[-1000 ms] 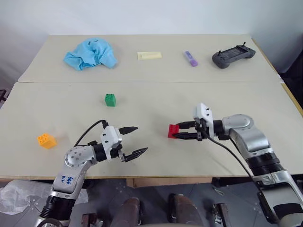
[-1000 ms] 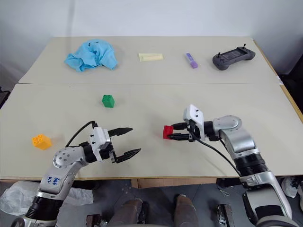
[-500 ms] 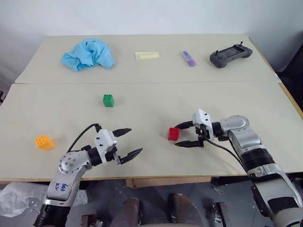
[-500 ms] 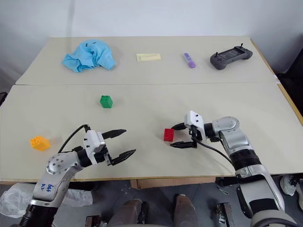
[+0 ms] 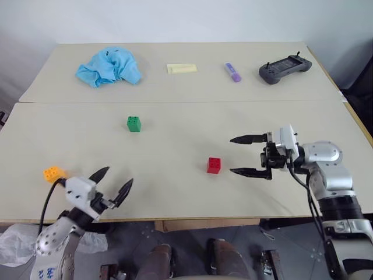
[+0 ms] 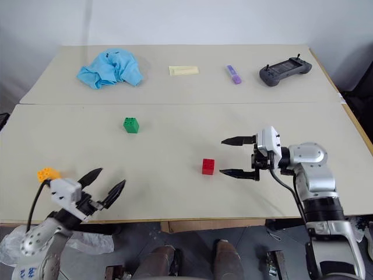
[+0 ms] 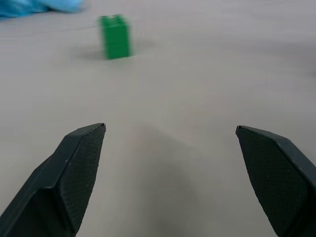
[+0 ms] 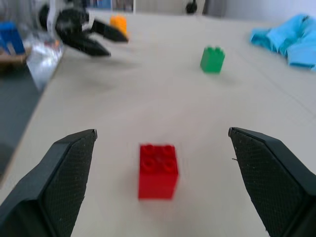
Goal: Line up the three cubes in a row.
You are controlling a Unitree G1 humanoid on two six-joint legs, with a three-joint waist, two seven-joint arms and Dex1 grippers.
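On the far part of the table (image 5: 175,125) a crumpled blue cloth (image 5: 108,65), a flat pale yellow rectangle (image 5: 182,68), a small purple marker-like object (image 5: 233,72) and a dark handheld controller (image 5: 285,65) are laid in a line, well apart from the cubes. No obstacle is seen between the cubes.

The red cube (image 5: 214,165) sits near the middle, just left of the right gripper (image 5: 238,156), whose fingers are spread wide and hold nothing. The green cube (image 5: 134,123) is placed farther back and to the left. The orange-yellow cube (image 5: 53,172) lies at the near left, just beside the left gripper (image 5: 113,182), also spread and empty.

In the right wrist view all three cubes and the left gripper are shown together; in the left wrist view the green cube is seen beyond the fingers.
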